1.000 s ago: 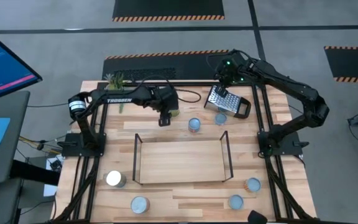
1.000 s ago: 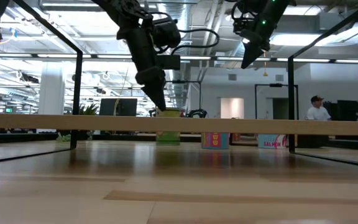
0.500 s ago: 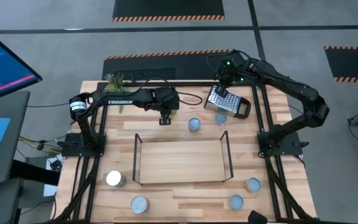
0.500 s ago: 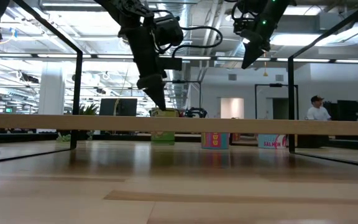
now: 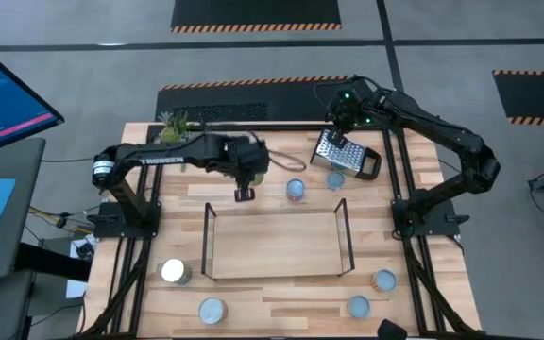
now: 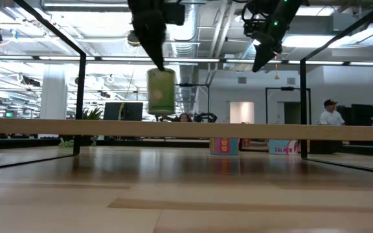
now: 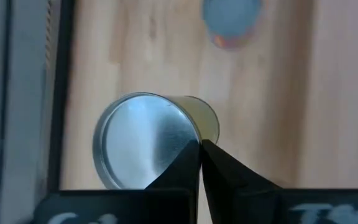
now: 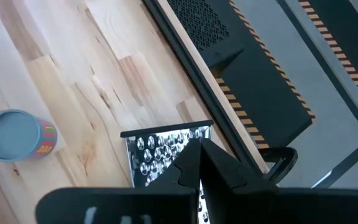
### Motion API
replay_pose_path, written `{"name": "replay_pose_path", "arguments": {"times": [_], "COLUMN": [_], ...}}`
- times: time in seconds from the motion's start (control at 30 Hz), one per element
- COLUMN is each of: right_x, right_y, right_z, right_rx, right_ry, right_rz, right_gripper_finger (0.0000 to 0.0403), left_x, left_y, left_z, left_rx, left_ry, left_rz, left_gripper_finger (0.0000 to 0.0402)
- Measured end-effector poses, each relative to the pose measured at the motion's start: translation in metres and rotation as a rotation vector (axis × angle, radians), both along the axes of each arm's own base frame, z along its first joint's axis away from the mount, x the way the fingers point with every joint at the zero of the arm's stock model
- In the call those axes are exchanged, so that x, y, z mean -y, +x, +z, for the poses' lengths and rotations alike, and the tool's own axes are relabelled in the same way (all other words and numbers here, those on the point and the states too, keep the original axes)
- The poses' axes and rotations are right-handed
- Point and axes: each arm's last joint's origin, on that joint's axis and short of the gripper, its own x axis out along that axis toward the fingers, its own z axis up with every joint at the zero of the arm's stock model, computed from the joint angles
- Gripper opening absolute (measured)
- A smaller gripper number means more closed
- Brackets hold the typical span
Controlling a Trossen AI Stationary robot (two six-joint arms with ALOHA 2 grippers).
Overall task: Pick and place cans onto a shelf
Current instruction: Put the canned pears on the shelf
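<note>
My left gripper (image 5: 245, 194) is just beyond the shelf's far left corner, shut on the green-yellow can (image 6: 160, 92), which hangs in the air; its silvery top shows in the left wrist view (image 7: 143, 140). The black wire shelf (image 5: 275, 244) with a wooden base stands mid-table. My right gripper (image 5: 334, 142) is shut, high above the perforated grater (image 5: 341, 155). Two blue-topped cans (image 5: 295, 190) (image 5: 336, 178) stand beyond the shelf. A white-topped can (image 5: 173, 272) stands at the near left. My left gripper pinches the can's top rim (image 7: 188, 134) between its two fingertips, at one spot on the rim's edge. The fingers come from above, pointing down. The can hangs below them, nearly upright, lifted clear of the table.
Three more blue-topped cans (image 5: 212, 310) (image 5: 358, 306) (image 5: 383, 280) stand near the table's front edge. A small green plant (image 5: 175, 123) is at the far left. Black frame posts run along both sides. A person (image 6: 331, 111) is far off in the room.
My left gripper has risen and moved a little toward the near edge, toward the shelf. The green-yellow can, which stood on the table behind the shelf, is now lifted clear and hangs below the fingers.
</note>
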Motion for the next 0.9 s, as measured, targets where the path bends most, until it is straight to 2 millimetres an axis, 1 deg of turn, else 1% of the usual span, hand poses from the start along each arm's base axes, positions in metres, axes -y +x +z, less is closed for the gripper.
{"name": "replay_pose_path", "arguments": {"times": [0.17,0.23,0.5,0.7,0.9], "right_x": [-0.001,-0.001,-0.002,-0.002,-0.002], "right_y": [-0.001,-0.001,-0.001,-0.001,-0.001], "right_z": [-0.001,-0.001,-0.001,-0.001,-0.001], "right_rx": [-0.012,-0.013,-0.012,-0.011,-0.004], "right_ry": [0.009,0.01,0.022,0.024,0.03], "right_rz": [0.0,0.0,-0.01,-0.013,-0.025], "right_gripper_finger": [0.0033,0.0033,0.0033,0.0033,0.0033], "left_x": [0.046,0.062,0.116,0.143,0.154], "left_y": [-0.005,-0.004,-0.013,-0.022,-0.026], "left_z": [-0.002,-0.001,-0.004,-0.005,-0.005], "left_rx": [-0.051,-0.026,-0.005,-0.002,0.025], "left_ry": [-0.035,-0.049,-0.137,-0.151,-0.097], "left_rz": [0.013,0.01,0.047,0.084,0.092], "left_gripper_finger": [0.0,0.0,0.0,0.0,0.0]}}
